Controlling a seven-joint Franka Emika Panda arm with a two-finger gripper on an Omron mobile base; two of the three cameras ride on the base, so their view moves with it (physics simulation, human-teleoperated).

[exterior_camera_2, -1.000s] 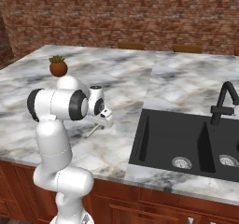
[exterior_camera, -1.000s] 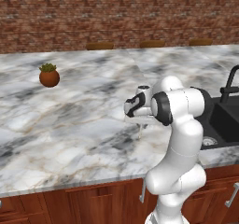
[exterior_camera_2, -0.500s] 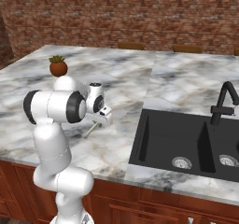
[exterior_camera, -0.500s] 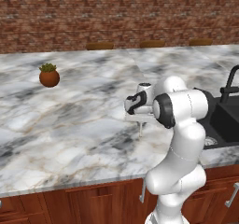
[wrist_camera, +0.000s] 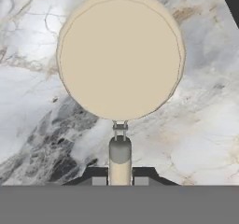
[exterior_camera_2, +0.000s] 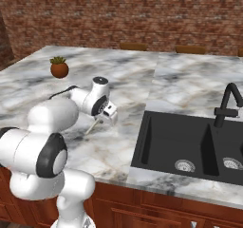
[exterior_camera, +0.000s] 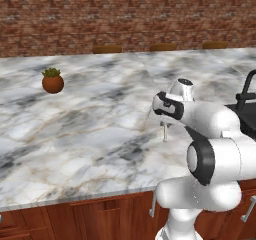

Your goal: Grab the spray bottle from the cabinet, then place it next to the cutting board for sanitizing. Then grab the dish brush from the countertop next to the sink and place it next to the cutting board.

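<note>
A: On the counter (exterior_camera: 90, 134), left of the sink (exterior_camera_2: 190, 141), the hand (wrist_camera: 120, 174) was closed on the dish brush (wrist_camera: 120, 55). Its handle sat clamped between the 2 fingertips (wrist_camera: 98, 178), and the round cream head faced the hand camera with marble behind it.

B: Was the brush off the counter or resting on it?

A: Left base view: handle (exterior_camera: 164, 132) hung thin and upright below the hand (exterior_camera: 165, 116), its lower end close to the marble. Contact could not be judged. Right base view: brush (exterior_camera_2: 93, 125) slanted down and leftward from the hand (exterior_camera_2: 108, 115), near the sink's left rim but apart from it.

B: Other items recorded?

A: 1 small potted plant (exterior_camera: 52, 81), round reddish-brown pot, well apart from the hand, toward the far left of the counter. Black curved faucet (exterior_camera_2: 227, 106) stood at the far side of the dark basin, which had 2 drains visible. Brick wall (exterior_camera: 125, 14) ran behind the counter. Reddish wooden drawers (exterior_camera_2: 152, 208) sat below the counter edge.
</note>
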